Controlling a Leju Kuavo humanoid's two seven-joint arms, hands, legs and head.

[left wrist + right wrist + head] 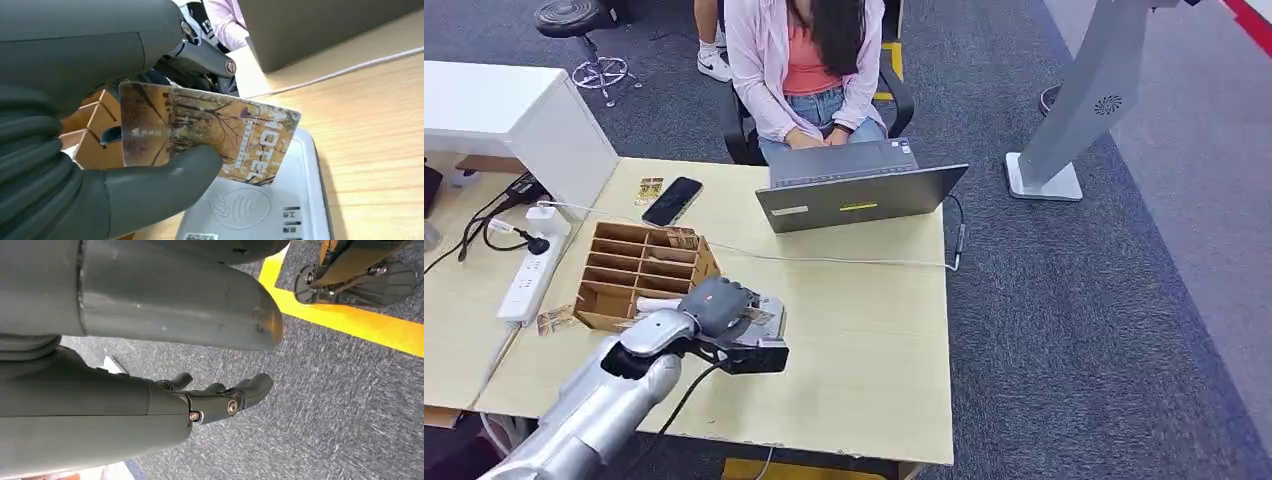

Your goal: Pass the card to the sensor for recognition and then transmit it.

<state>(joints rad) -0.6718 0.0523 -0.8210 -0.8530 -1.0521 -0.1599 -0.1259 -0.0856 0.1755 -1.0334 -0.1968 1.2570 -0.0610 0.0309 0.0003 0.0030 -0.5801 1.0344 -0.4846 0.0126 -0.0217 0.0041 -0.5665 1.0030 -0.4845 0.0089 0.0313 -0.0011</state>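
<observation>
The left hand (90,165) pinches the card (210,132) between thumb and fingers, just above the sensor (260,205) on the table (864,330). The right hand (220,395) hangs empty, fingers loosely extended. Step in hand: recognition. Next: hand over the card.

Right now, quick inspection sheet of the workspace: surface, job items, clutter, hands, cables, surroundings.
Surface: light wooden table, bare at its front right.
Job's things: card held over the grey sensor; contact cannot be told.
Clutter: cardboard organizer, phone, laptop.
Hands: left hand pinches the card; right hand hangs over carpet, holding nothing.
Cables: power strip with plugs; thin white cable crossing the table.
Surroundings: person seated at the laptop; grey stand on carpet.
</observation>
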